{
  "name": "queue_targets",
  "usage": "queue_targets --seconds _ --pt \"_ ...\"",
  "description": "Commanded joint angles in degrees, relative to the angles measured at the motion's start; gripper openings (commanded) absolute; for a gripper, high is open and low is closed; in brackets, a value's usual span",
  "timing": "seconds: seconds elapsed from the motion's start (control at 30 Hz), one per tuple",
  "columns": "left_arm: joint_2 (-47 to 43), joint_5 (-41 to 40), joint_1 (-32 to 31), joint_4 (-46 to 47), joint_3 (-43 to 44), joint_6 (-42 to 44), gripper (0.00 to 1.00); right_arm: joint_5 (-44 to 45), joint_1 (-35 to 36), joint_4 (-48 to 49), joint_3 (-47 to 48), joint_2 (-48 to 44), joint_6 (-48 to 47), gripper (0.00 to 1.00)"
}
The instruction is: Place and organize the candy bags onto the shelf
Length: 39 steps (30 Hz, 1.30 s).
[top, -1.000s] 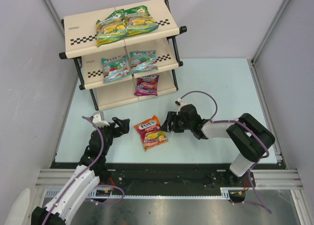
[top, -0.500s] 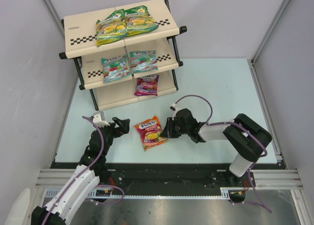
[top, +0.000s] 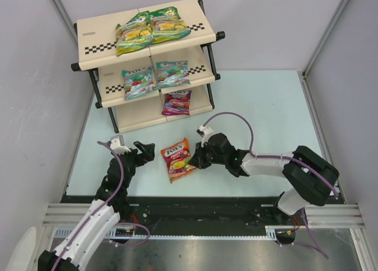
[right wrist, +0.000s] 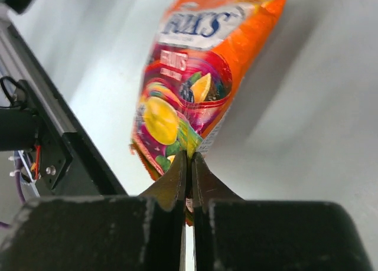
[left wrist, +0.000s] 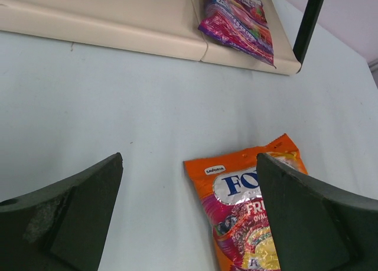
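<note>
The red-orange candy bag point(top: 176, 159) lies on the pale table in front of the shelf point(top: 94, 42). My right gripper point(top: 192, 160) is shut on the bag's right edge, and the right wrist view shows its jaws point(right wrist: 189, 159) pinched on the bag point(right wrist: 189, 88) at its lower seam. My left gripper point(top: 144, 150) stands open just left of the bag, its jaws point(left wrist: 189, 160) wide. Two green-yellow bags point(top: 150, 29) lie on the top tier, two teal bags point(top: 155, 77) on the middle one, and a purple-pink bag point(top: 176, 101) on the bottom one.
The shelf's black frame post point(left wrist: 307, 23) stands at the bottom tier's right corner. Grey walls close the table on the left, back and right. A metal rail point(top: 195, 215) runs along the near edge by the arm bases.
My right gripper has moved left to the red-orange bag and shut on its right edge. The bag has shifted a little left. The left arm has barely moved.
</note>
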Motion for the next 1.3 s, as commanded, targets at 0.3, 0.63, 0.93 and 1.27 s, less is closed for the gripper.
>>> queue_targets --seconds 0.3,0.63,0.93,1.27 --pt "-9.3 -10.9 -0.2 -8.7 1.8 -6.7 1.00 3.1 2.9 1.0 19.2 3.6 -22.3 0.00" --pt "-12.5 -16.5 -0.2 -11.5 2.2 -7.0 1.00 -5.7 1.2 3.0 35.9 15.8 -26.7 0.00" --pt "-16.0 -20.3 -0.3 -14.7 3.0 -6.9 1.00 -9.7 -0.5 -4.3 56.0 29.6 -28.8 0.00" --pt "-15.4 -20.0 -0.2 -13.8 2.1 -6.3 1.00 -1.7 -1.6 -3.7 63.0 38.1 -30.5 0.00"
